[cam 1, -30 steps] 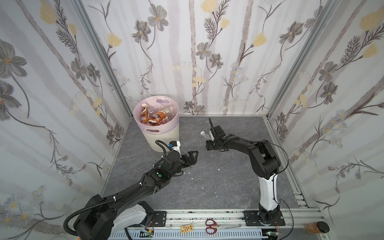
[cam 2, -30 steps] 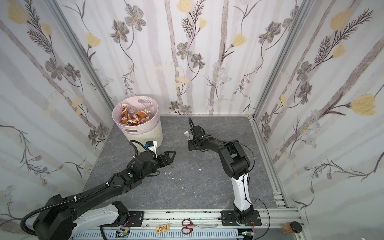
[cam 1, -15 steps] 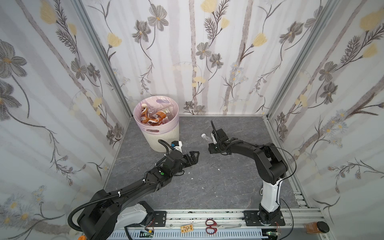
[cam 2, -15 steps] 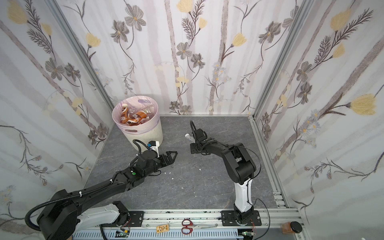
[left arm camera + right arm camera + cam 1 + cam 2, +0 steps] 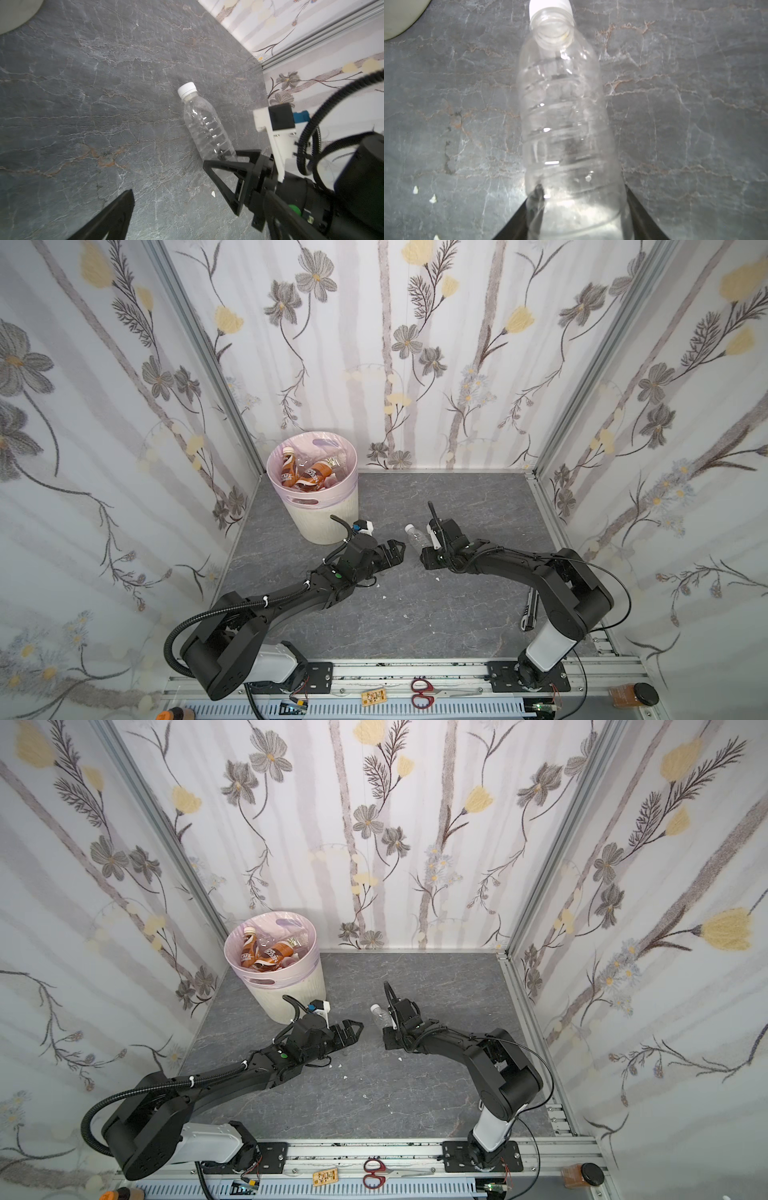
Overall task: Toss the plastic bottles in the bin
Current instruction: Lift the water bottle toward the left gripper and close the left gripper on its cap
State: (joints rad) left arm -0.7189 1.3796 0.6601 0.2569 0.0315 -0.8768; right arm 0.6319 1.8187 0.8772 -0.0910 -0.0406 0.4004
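Change: compared with one second ago, the jaws of the right gripper (image 5: 424, 548) are narrower and now pinch the bottom end of the clear bottle (image 5: 417, 538).
Grip: in the right wrist view one black jaw sits on each side of the bottle's base, both touching it. The white cap points away from the wrist.
Bottle place: near the middle of the table (image 5: 415, 614), a little toward the back edge, with the cap pointing to the back left corner. I cannot tell if it is already off the table.
Shift: the bottle and the right gripper both show a little nearer to the front edge than one second ago.
Left gripper (image 5: 398, 551): spread wide and empty, near the foot of the bin (image 5: 324, 522). Its tips point at the bottle, close to it but apart, and it reaches slightly more toward the middle than before.
Bin: in the back left corner of the table. Brown and clear bottles (image 5: 309, 477) already lie inside, and there is room left.
Meaning: the grasp step seems finished. I see no other bottle on the table, so this is probably the last one.
Next need: lift the bottle and carry it over the bin's rim. The bin stands on the left arm's side, so a handover looks possible.
Risk: the hold is at the very end of a light, smooth bottle, so the bottle may tilt or slip.
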